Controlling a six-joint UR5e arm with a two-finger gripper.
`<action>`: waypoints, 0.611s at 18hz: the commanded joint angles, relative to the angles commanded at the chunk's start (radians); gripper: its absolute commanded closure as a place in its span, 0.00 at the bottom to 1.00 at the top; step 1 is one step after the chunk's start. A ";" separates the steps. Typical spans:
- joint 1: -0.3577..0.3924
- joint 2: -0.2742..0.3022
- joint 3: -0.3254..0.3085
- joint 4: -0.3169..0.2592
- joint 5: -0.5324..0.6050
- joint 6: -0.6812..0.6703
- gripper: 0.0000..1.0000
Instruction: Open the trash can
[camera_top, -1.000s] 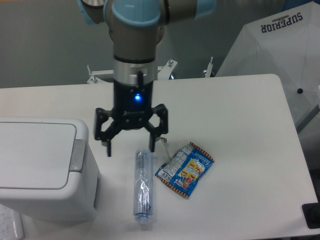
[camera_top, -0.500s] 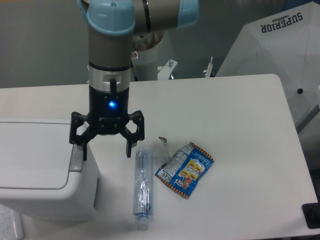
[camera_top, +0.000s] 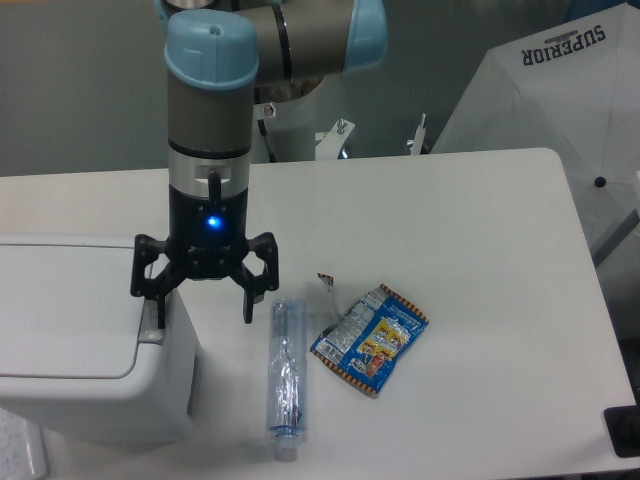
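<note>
The trash can (camera_top: 85, 340) stands at the left edge of the white bench (camera_top: 480, 250), lid closed and flat. A grey latch strip (camera_top: 153, 318) runs along the lid's right edge.

The gripper (camera_top: 204, 312) points down at a tilt over the right rim of the trash can, fingers spread wide apart and holding nothing. One fingertip (camera_top: 160, 318) sits at the latch strip; whether it touches cannot be told. The other finger hangs over the bench just right of the can. A blue indicator light is lit on the gripper body.

A clear plastic bottle (camera_top: 285, 375) lies on its side right of the can, cap toward the bench's near edge. Just beside it lies a blue snack packet (camera_top: 368, 338) with yellow and red print; its lettering is too small to read.

A white umbrella (camera_top: 545, 90) at upper right bears the word "SUPERIOR".
</note>
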 joint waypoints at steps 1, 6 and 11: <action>0.000 0.000 -0.002 0.000 0.000 0.000 0.00; 0.002 0.003 0.001 -0.002 0.000 0.000 0.00; 0.050 0.015 0.072 0.011 0.034 0.035 0.00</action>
